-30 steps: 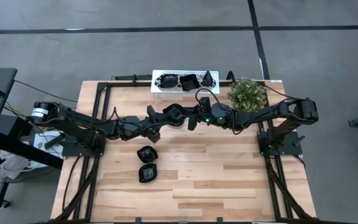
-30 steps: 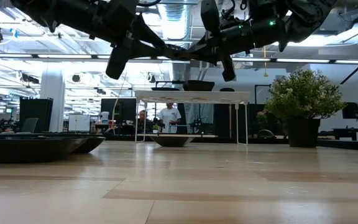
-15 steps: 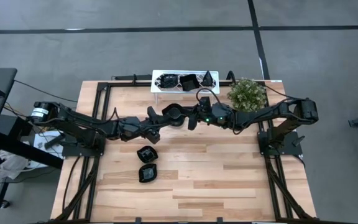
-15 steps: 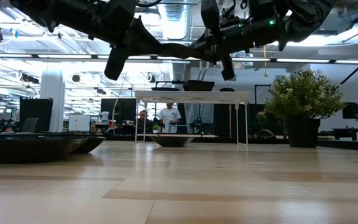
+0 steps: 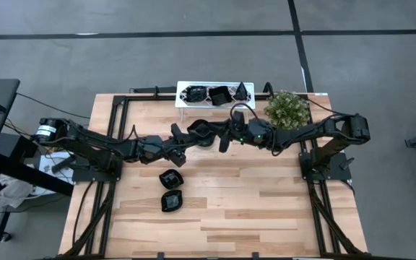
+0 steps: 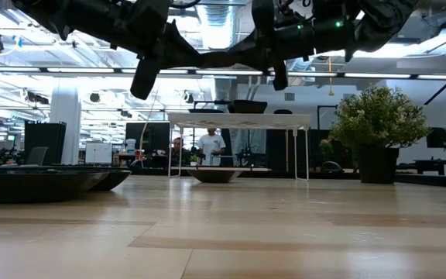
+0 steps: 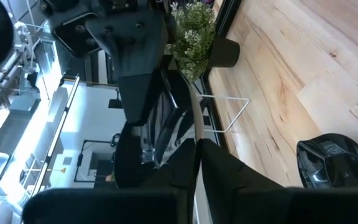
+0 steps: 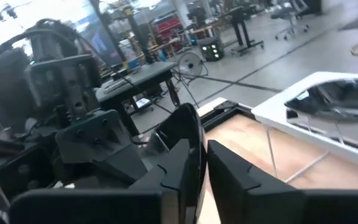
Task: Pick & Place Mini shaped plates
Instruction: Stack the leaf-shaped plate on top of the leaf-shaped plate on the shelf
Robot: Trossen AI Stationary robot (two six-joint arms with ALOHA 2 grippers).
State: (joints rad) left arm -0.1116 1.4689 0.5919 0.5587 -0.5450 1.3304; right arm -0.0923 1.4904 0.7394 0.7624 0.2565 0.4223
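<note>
Right tool has shifted slightly toward the left arm; left tool has drawn its fingers in.

- Near: two plates, glossy black and small, lie close together on the worktop, below the left tool and apart from both tools.
- Mid: plate, black and thin-rimmed, is held in the air between the two tools. Left tool is pinched nearly closed on its rim. Right tool is at the opposite rim; gripping or letting go, cannot tell.
- Far: white tray on legs carries three plates in a row. Plant stands beside it.
</note>
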